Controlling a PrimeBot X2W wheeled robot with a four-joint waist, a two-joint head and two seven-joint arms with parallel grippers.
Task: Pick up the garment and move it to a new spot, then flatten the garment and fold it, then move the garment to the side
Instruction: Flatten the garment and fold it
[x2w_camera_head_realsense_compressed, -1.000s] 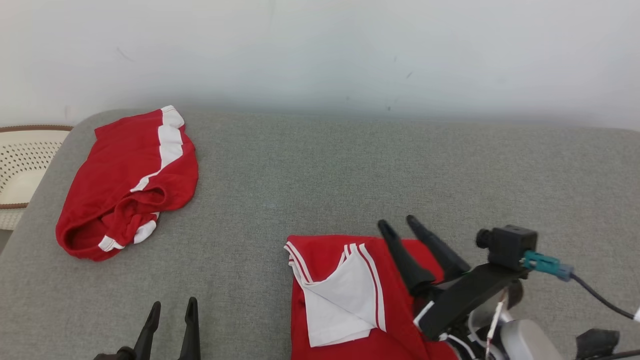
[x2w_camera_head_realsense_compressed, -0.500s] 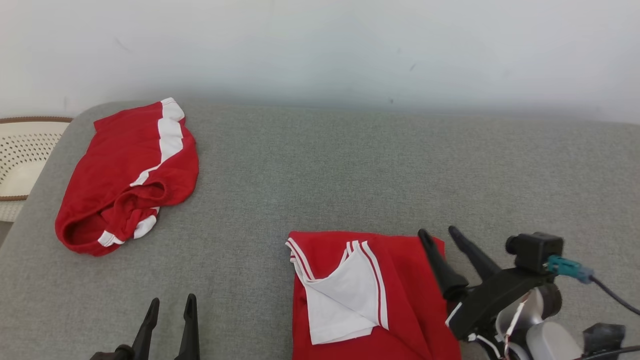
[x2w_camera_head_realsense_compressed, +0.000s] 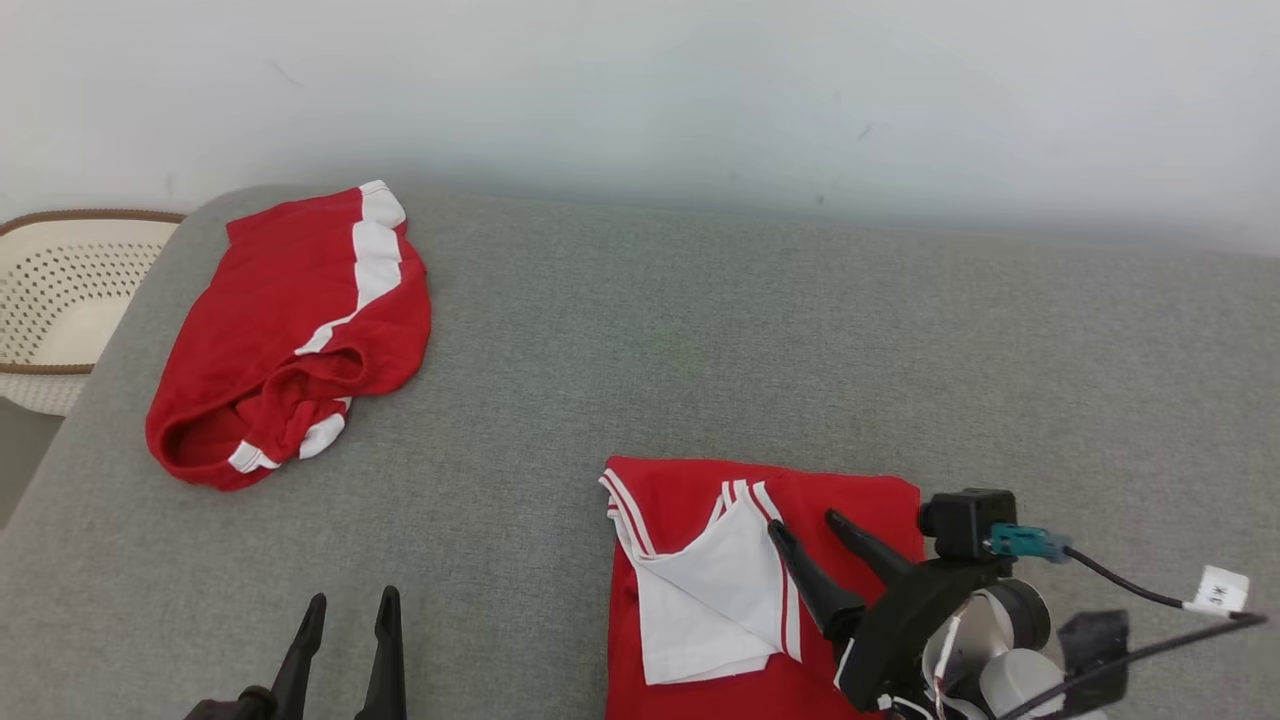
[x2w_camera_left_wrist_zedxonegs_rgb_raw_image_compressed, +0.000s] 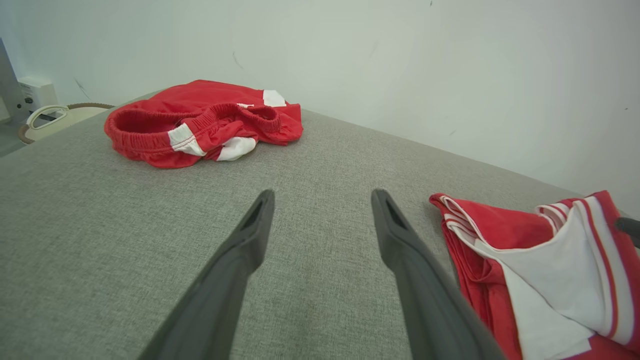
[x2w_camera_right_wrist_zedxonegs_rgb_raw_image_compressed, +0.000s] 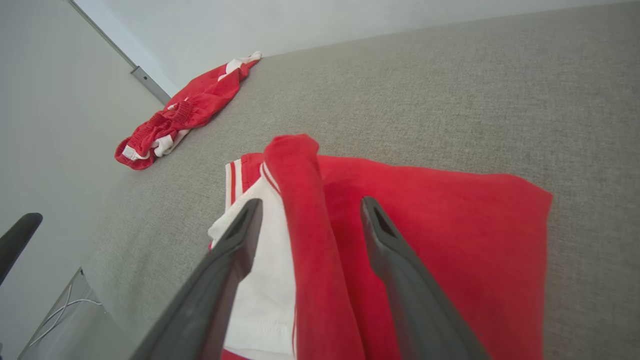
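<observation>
- A pale perforated basket (x2w_camera_head_realsense_compressed: 55, 300) sits at the far left, beside the edge of the grey cushioned surface (x2w_camera_head_realsense_compressed: 700, 330).
- Crumpled red shorts (x2w_camera_head_realsense_compressed: 290, 330) with white stripes lie on the surface's far left part, well apart from both grippers.
- The left gripper (x2w_camera_head_realsense_compressed: 352, 600) hovers at the lower left, fingers spread wide over bare grey fabric, pinching nothing.
- The folded red garment (x2w_camera_head_realsense_compressed: 690, 505), its white panel facing up, lies at the near edge, right of centre.
- The right gripper (x2w_camera_head_realsense_compressed: 804, 523) hangs over the garment, fingers spread; in the right wrist view a raised red fold (x2w_camera_right_wrist_zedxonegs_rgb_raw_image_compressed: 300, 200) runs between them, unclamped.
</observation>
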